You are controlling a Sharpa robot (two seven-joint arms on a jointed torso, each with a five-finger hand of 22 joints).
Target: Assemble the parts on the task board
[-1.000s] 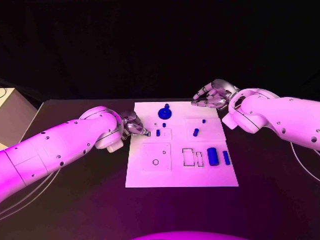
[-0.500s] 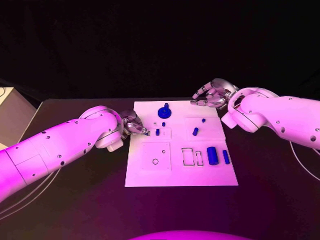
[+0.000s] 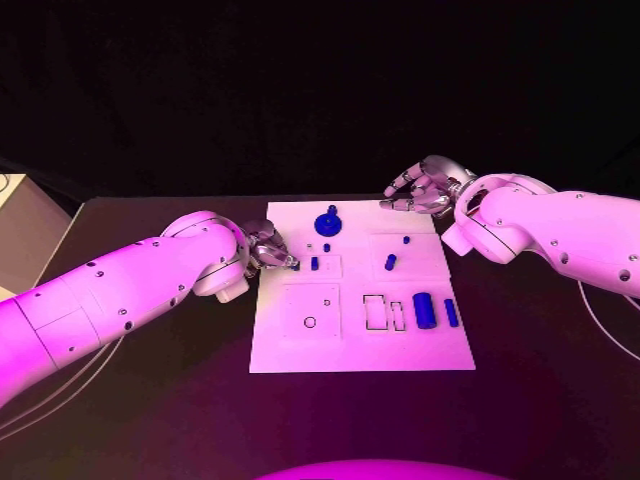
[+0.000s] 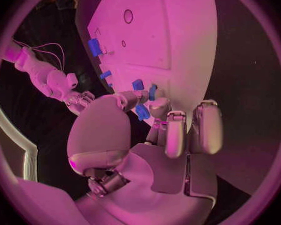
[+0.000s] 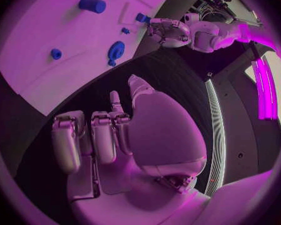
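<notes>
Over board's edge, left hand [image 3: 267, 247] seemingly pinching.

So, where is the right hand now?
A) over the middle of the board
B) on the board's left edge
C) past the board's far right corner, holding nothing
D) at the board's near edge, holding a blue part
C: in the head view the right hand sits beyond the far right corner of the board, and its wrist view shows curled fingers with nothing in them.
</notes>
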